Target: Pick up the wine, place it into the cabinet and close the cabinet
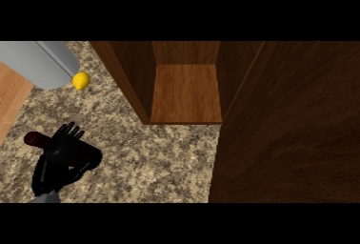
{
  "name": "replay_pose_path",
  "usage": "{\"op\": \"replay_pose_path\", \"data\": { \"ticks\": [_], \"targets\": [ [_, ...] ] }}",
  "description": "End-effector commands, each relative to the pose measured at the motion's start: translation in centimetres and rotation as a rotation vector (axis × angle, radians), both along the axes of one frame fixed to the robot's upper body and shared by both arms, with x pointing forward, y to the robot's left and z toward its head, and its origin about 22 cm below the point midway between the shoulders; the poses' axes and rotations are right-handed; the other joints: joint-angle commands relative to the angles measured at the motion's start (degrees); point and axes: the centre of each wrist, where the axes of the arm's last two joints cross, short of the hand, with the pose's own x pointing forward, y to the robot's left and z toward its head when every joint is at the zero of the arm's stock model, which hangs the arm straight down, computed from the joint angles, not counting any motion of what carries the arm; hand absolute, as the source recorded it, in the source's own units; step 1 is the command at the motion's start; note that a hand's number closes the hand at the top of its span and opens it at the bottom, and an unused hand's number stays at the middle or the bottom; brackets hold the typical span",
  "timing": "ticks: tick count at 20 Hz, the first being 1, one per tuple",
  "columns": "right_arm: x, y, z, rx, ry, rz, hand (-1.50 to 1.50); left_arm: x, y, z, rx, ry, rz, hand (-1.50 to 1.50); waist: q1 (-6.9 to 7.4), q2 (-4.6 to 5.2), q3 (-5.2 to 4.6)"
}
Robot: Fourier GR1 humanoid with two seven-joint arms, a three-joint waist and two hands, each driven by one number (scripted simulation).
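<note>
The dark red wine bottle (35,138) stands upright at the black left hand (67,155), its neck pointing up; the fingers (70,131) curl over it.

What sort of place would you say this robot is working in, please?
Most likely a kitchen: a speckled stone-look counter, an open wooden cabinet standing on it, a lemon beside a grey cylinder, and a dark wine bottle at the left hand.

My left hand (67,155), fingers curled over the dark wine bottle (35,139) standing on the speckled counter (155,157). Open wooden cabinet (186,93) ahead, door (295,128) at right. Yellow lemon (82,80) beside a grey cylinder (42,62).
</note>
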Motion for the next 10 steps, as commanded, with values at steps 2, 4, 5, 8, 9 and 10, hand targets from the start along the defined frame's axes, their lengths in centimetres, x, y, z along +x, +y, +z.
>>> {"op": "replay_pose_path", "data": {
  "ticks": [2, 4, 5, 8, 9, 10],
  "targets": [
    [-1.4, -1.0, 0.3, 0.022, -0.034, 0.017, -1.5, -1.6, 0.7, -0.6, -0.059, -0.012, -0.095, 1.5, 0.22, -0.02, 0.04],
    [-1.6, -1.5, 0.2, 0.033, -0.041, 0.022, -1.5, 2.0, -2.9, 0.0, 0.006, -0.044, -0.114, 1.5, -0.12, 0.02, 0.05],
    [-2.9, -1.2, 0.7, 0.019, -0.037, 0.031, -1.5, 1.5, -2.3, -0.8, 0.03, -0.052, -0.116, 1.5, -0.31, 0.02, 0.01],
    [-1.8, -0.8, 0.5, 0.021, -0.035, 0.019, -1.5, 1.9, 0.8, 0.1, 0.085, -0.072, -0.133, 1.5, -0.21, 0.08, -0.01],
    [-3.2, -0.6, 1.9, 0.018, -0.034, 0.025, -1.5, 0.1, 0.0, -0.3, 0.126, -0.055, -0.169, 1.5, 0.0, -0.1, -0.01],
    [-3.6, -0.2, 1.6, 0.026, -0.016, 0.026, -1.5, 1.2, -2.6, -0.7, 0.154, -0.069, -0.153, 1.5, -0.23, -0.1, -0.02]
  ]
}}
